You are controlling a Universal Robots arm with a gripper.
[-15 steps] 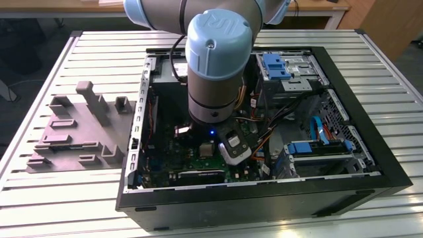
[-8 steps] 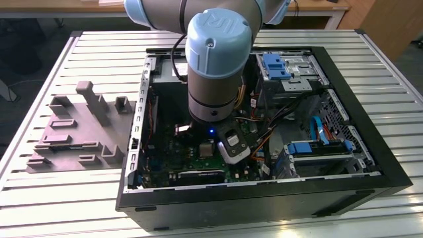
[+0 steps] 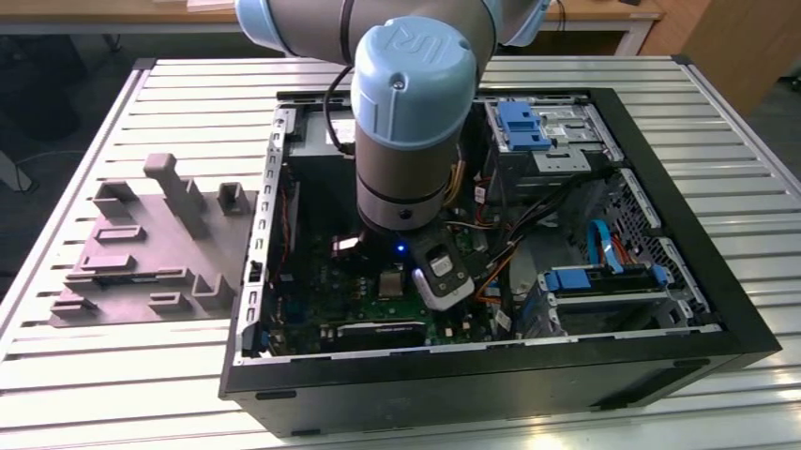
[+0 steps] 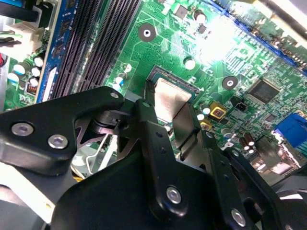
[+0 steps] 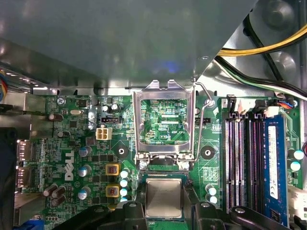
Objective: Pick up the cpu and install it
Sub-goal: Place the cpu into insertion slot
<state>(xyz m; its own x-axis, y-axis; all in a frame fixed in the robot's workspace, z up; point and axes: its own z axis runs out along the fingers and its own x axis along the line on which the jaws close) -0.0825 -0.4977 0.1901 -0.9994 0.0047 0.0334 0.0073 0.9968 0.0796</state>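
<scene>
In the exterior view, an open computer case [image 3: 501,375] was seen lying on the slatted tabletop [image 3: 126,375]. The robot arm [image 3: 400,141] was reached down into it, over the green motherboard [image 3: 375,309]. A grey moulded tray [image 3: 138,253] with upright posts was placed just beside the case, at the exterior view's left.

In both wrist views, the claw [image 4: 168,112] was seen low over the board and clamped on the cpu [image 4: 170,96] by two opposite edges. One black finger [image 4: 148,115] was laid along one edge, and a shiny pad was pressed to the other edge. The pale silver top of the cpu [image 5: 164,194] was left uncovered between them.

The cpu was held at the socket [image 4: 175,72], inside its dark frame. Whether it was already lying fully in the socket could not be told. The metal load plate [image 5: 164,120] of the socket was opened and stood up just beside the cpu, and the board could be seen through its window. The thin wire lever [image 5: 204,110] was raised next to the plate. The dark memory slots [image 5: 240,163] were seen near the socket, with one blue memory stick [image 5: 272,163] fitted in the outer slot. A grey metal box [image 5: 120,38] was hung over the far part of the board.
</scene>
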